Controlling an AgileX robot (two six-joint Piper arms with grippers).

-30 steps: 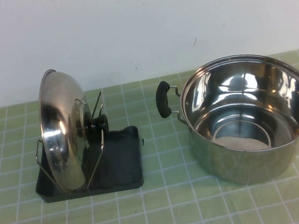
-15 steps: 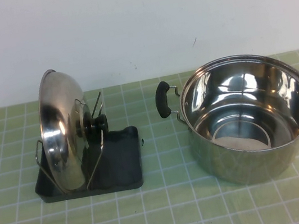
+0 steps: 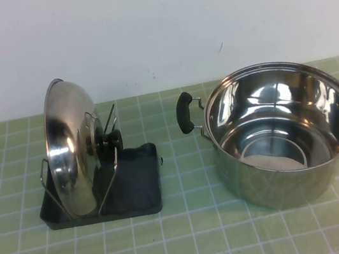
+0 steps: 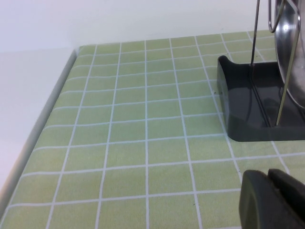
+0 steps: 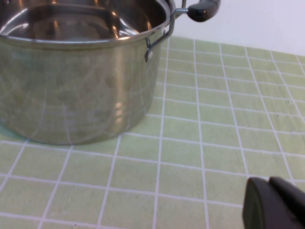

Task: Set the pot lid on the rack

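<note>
The shiny steel pot lid (image 3: 70, 149) stands on edge in the rack (image 3: 137, 187), leaning between the wire prongs, its black knob (image 3: 108, 140) facing right. The dark grey rack tray also shows in the left wrist view (image 4: 248, 119), with the lid's edge (image 4: 290, 52) above it. My left gripper (image 4: 269, 179) is shut and empty, low over the table, apart from the rack. My right gripper (image 5: 269, 183) is shut and empty over the table beside the pot. Neither gripper shows in the high view.
A deep steel pot (image 3: 280, 132) with black side handles (image 3: 185, 113) stands at the right; it also shows in the right wrist view (image 5: 76, 71). A green tiled cloth (image 3: 187, 240) covers the table. The table's left edge (image 4: 43, 124) shows in the left wrist view.
</note>
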